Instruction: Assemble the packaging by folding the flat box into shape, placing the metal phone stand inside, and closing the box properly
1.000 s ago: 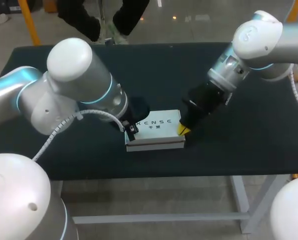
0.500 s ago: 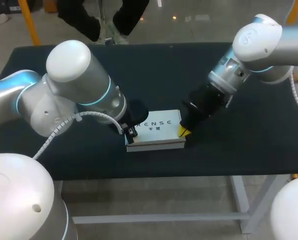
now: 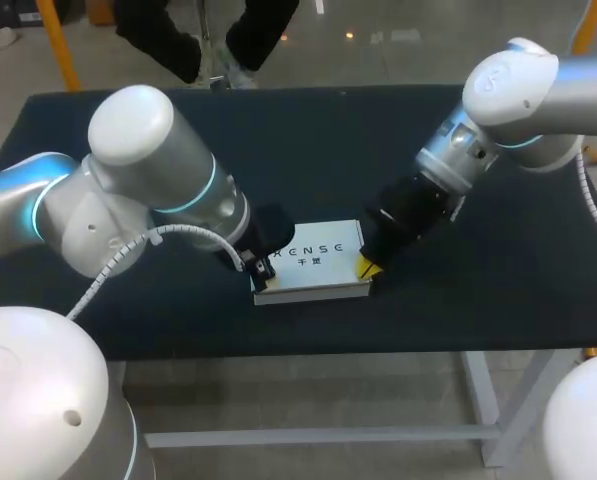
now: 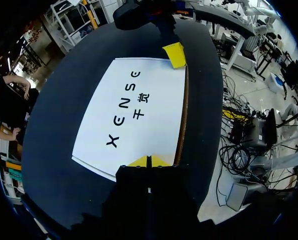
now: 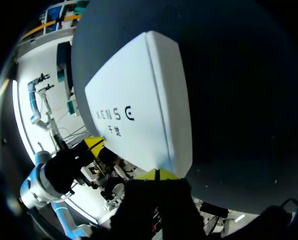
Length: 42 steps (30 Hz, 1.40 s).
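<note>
Box (image 3: 313, 262) white, closed, flat, black lettering; left fingers (image 4: 138, 162) and right fingers (image 5: 168, 175) clenched at opposite ends.

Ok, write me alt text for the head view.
A white box lies on the dark table near its front edge. The left arm's fingers sit at the box's left end, the right arm's fingers at its right front corner.
</note>
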### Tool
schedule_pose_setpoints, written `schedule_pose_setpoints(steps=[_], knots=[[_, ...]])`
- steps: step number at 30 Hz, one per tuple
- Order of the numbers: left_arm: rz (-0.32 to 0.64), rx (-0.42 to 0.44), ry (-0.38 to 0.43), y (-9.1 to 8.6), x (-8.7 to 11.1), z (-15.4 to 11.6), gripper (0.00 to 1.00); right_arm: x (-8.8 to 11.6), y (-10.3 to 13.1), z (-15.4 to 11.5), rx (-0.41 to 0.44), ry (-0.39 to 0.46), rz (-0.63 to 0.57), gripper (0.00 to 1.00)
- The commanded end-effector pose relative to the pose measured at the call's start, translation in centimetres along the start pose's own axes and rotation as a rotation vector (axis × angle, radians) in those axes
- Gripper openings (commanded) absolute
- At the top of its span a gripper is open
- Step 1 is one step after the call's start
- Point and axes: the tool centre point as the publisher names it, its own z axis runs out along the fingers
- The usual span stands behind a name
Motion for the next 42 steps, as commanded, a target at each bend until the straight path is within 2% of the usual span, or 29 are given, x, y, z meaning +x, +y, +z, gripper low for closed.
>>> schedule_pose_setpoints(steps=[1, 10, 26, 34, 35, 37, 38, 39, 40, 42], knots=[[-0.001, 0.004, 0.000, 0.1, -0.1, 0.8, 0.00, -0.6, 0.8, 0.5, 0.021, 0.008, -0.001, 0.00], [0.042, 0.028, -0.062, -0.9, 0.3, -1.7, 0.00, 1.3, -1.1, -1.3, -0.055, 0.011, -0.074, 0.00], [-0.002, 0.014, -0.001, 0.2, -0.3, 0.8, 0.00, -0.6, 1.4, -0.2, -0.009, 0.035, -0.019, 0.00], [-0.008, 0.029, -0.042, -0.8, 0.5, -2.1, 0.00, 0.9, -0.6, -2.3, -0.074, 0.042, -0.092, 0.00], [-0.009, 0.029, -0.042, -1.0, 0.6, -2.5, 0.06, 1.2, -0.8, -2.7, -0.084, 0.042, -0.102, 0.00], [-0.031, 0.027, -0.036, -1.4, 0.8, -3.2, 0.29, 1.6, -1.4, -3.6, -0.112, 0.045, -0.126, 0.00], [-0.038, 0.023, -0.039, -1.6, 0.9, -3.5, 0.45, 1.7, -1.6, -4.0, -0.127, 0.045, -0.136, 0.01], [-0.061, 0.010, -0.042, -1.9, 1.1, -3.8, 0.80, 1.9, -1.7, -4.4, -0.143, 0.043, -0.149, 0.07], [-0.076, 0.003, -0.037, -2.1, 1.3, -4.1, 1.00, 2.0, -1.9, -4.8, -0.161, 0.040, -0.163, 0.12], [-0.084, -0.027, -0.054, -2.5, 1.9, -4.5, 1.00, 2.1, -2.2, -5.6, -0.186, 0.032, -0.204, 0.25]])
